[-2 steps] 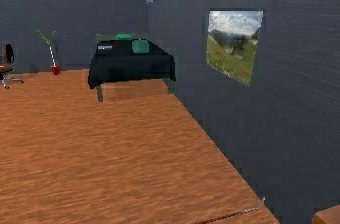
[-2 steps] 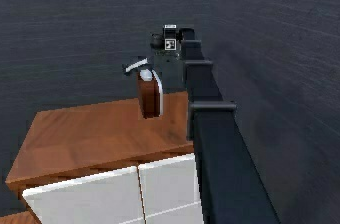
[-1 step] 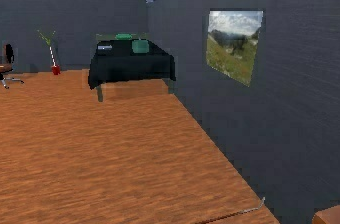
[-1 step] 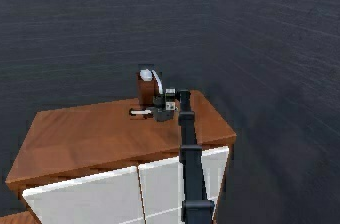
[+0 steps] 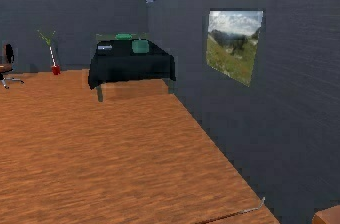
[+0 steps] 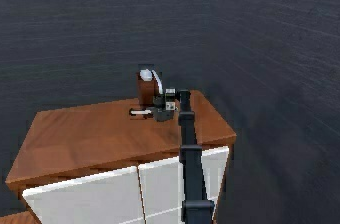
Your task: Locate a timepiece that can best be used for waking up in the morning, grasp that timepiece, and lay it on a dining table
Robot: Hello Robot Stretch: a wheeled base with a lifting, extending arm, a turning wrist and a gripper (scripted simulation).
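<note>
My gripper (image 6: 150, 111) shows at the upper centre of the arm side view, at a dresser (image 6: 88, 140) with a grained wooden top and flat white drawer fronts. A rounded brown object (image 6: 148, 82) with a pale face stands on that top by my fingers. I cannot tell how they are set, or whether they hold anything. In the forward view's upper left, a red pot (image 5: 56, 70) holds a thin plant.

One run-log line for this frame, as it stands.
stage: grasp | claw: at alarm clock on wooden dresser | hold: cannot tell | ahead: dark-clothed table
</note>
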